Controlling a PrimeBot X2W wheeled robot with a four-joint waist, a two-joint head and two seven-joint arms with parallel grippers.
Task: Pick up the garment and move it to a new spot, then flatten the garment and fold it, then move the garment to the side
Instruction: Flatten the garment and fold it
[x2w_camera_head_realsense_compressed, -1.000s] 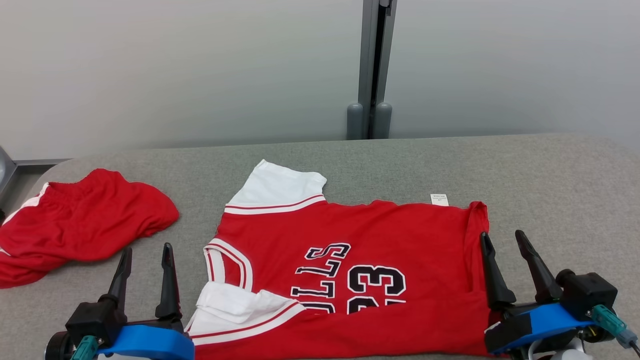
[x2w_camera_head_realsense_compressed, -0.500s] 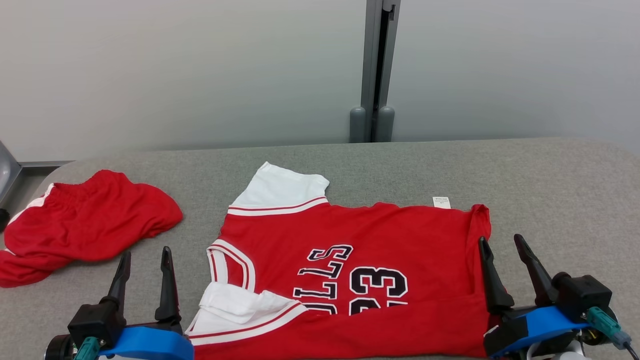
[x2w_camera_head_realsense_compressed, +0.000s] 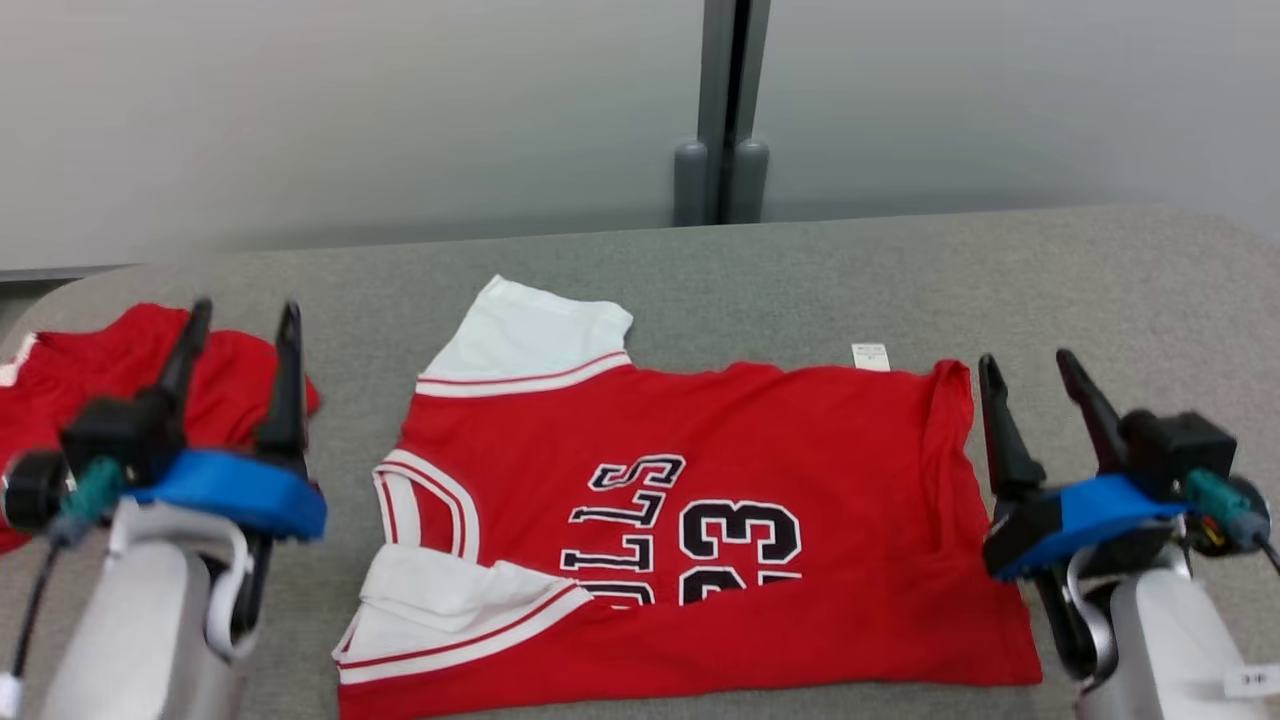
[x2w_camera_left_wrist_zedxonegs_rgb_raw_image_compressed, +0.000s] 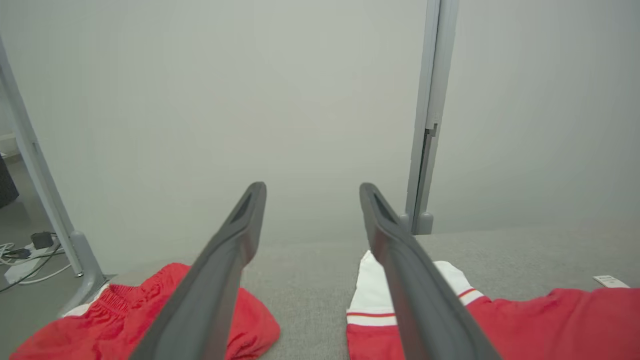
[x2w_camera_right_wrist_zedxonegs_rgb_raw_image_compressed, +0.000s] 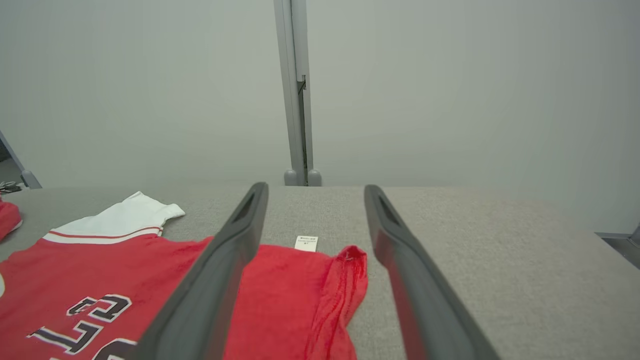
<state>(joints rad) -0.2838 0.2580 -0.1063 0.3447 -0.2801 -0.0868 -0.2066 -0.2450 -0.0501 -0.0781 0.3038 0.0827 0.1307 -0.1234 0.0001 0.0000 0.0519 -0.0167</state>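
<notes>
- Two grippers hold nothing: the left gripper (x2w_camera_head_realsense_compressed: 247, 310) and right gripper (x2w_camera_head_realsense_compressed: 1026, 358) each have dark fingers spread wide, pointing away across the grey table (x2w_camera_head_realsense_compressed: 900, 270).
- Since a second ago both have moved forward over the table, and pale forearms now show beneath them; the head view has shifted slightly too.
- The red jersey (x2w_camera_head_realsense_compressed: 800, 450) lies flat between them, collar toward the left gripper, hem just beside the right gripper's fingers, touched by neither.
- Its near edge looks folded over.
- Red shorts (x2w_camera_head_realsense_compressed: 100, 365) sit beyond the left gripper's fingers.
- Likely meaning: one fold is released, and the arms are repositioning.
</notes>
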